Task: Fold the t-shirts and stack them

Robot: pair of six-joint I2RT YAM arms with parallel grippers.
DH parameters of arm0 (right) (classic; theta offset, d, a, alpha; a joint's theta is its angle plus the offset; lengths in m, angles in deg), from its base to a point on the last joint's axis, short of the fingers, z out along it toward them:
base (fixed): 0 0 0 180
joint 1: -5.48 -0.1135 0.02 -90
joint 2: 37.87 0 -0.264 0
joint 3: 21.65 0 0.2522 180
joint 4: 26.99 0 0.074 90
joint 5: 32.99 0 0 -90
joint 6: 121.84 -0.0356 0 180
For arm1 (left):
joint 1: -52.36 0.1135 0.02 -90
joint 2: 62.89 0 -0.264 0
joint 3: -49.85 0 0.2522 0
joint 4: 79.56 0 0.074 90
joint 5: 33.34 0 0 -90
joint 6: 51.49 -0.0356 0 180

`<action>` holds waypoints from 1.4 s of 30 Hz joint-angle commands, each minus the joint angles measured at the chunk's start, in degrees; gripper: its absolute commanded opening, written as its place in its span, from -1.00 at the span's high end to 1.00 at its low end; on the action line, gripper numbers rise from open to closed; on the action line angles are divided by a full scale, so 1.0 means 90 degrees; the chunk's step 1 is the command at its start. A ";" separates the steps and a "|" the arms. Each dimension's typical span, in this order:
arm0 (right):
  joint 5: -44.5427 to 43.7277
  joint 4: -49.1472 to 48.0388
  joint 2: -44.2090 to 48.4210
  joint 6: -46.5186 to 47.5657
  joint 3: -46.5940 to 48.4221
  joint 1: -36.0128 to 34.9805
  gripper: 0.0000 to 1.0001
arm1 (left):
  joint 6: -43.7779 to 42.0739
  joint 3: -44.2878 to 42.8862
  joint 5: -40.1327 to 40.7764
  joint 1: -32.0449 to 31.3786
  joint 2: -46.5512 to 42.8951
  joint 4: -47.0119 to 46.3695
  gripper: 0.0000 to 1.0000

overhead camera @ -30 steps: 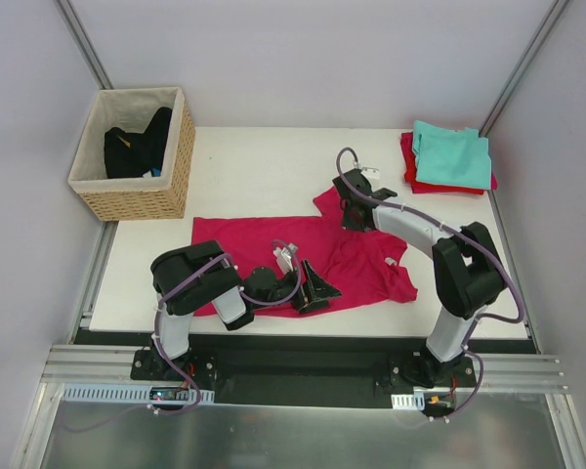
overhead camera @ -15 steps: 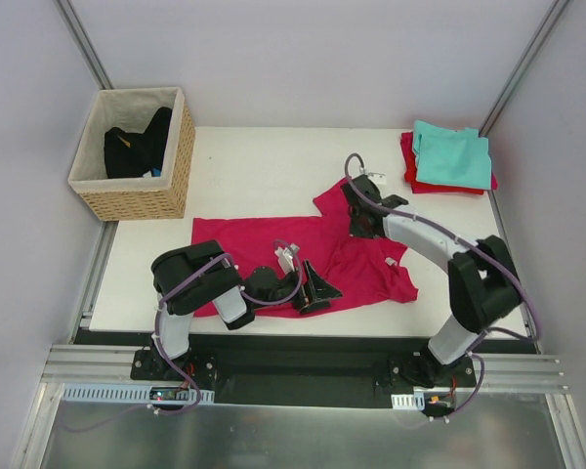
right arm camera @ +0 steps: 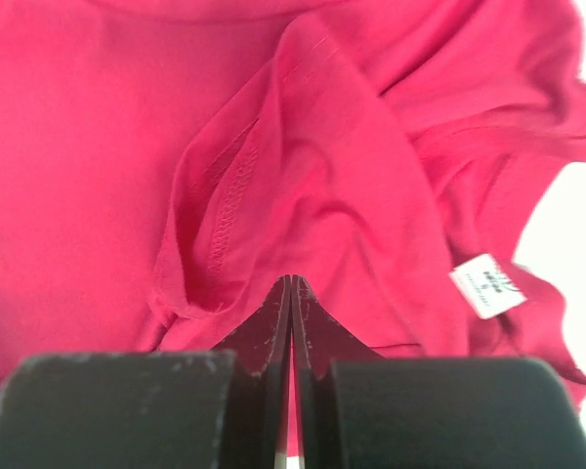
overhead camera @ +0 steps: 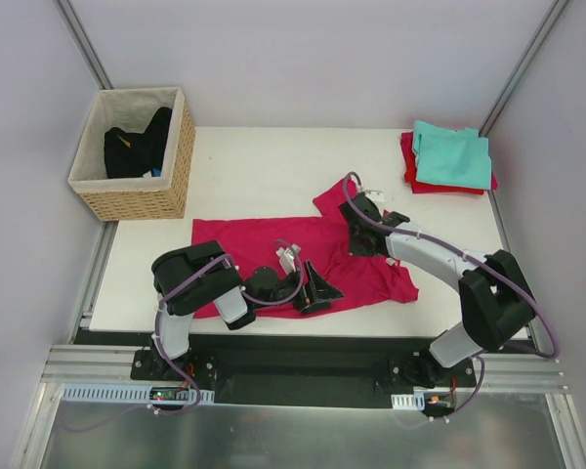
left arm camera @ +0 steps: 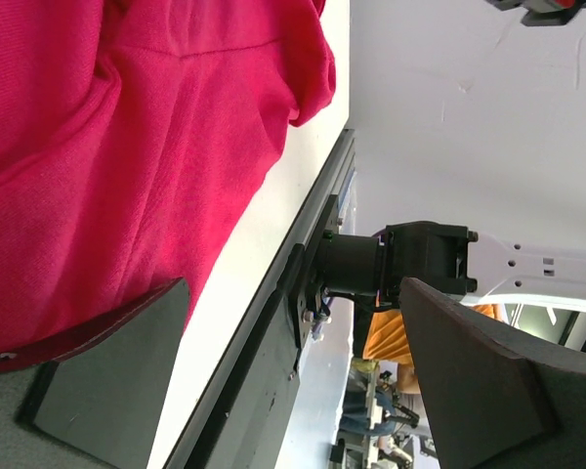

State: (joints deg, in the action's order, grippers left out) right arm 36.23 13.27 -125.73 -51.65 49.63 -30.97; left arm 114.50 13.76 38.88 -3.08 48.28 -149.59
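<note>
Nearest, at about 6 o'clock on the table (overhead camera: pixel 273 166), the left gripper (overhead camera: pixel 317 288) stands wide open and holds nothing. It is low over the near hem of the magenta-pink t-shirt (overhead camera: pixel 264 239), which lies spread but crumpled across the middle. Just beyond, toward 3 o'clock, the right gripper (right arm camera: pixel 290 293) is fully closed and hovers empty over the cloth near the white neck label (right arm camera: pixel 486 285). The cloth looks light, soft and limp, so I judge it will sag and drag; a hem or a shoulder seam is the better hold. Far away at 10 o'clock, the wicker basket (overhead camera: pixel 181 147) contains dark clothing (overhead camera: pixel 137 147). At 2 o'clock, the teal t-shirt (overhead camera: pixel 454 156) lies folded on the red t-shirt (overhead camera: pixel 410 171).
</note>
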 commanded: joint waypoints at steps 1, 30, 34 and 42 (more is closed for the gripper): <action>0.0101 -0.0093 -0.0238 -0.0162 0.0055 -0.0101 0.99 | -0.0347 0.0137 0.0013 -0.0110 0.0108 0.0062 -0.80; 0.0385 -0.0269 -0.1859 -0.0269 0.1587 -0.0355 0.98 | -0.0376 0.0079 -0.0007 -0.0129 0.0235 0.0081 -0.79; 0.0015 -0.0133 -0.1480 -0.0123 0.1452 -0.0306 0.98 | -0.0386 0.0078 -0.0046 -0.0129 0.0167 0.0081 -0.79; -0.0787 0.0765 0.0941 0.0199 0.0544 -0.0257 0.31 | -0.1030 -0.0818 -0.0864 -0.0158 -0.1043 0.2129 -0.81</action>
State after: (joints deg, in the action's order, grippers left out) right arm 34.42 14.39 -129.09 -51.72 56.31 -33.70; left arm 111.68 12.42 37.22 -3.56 45.46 -144.39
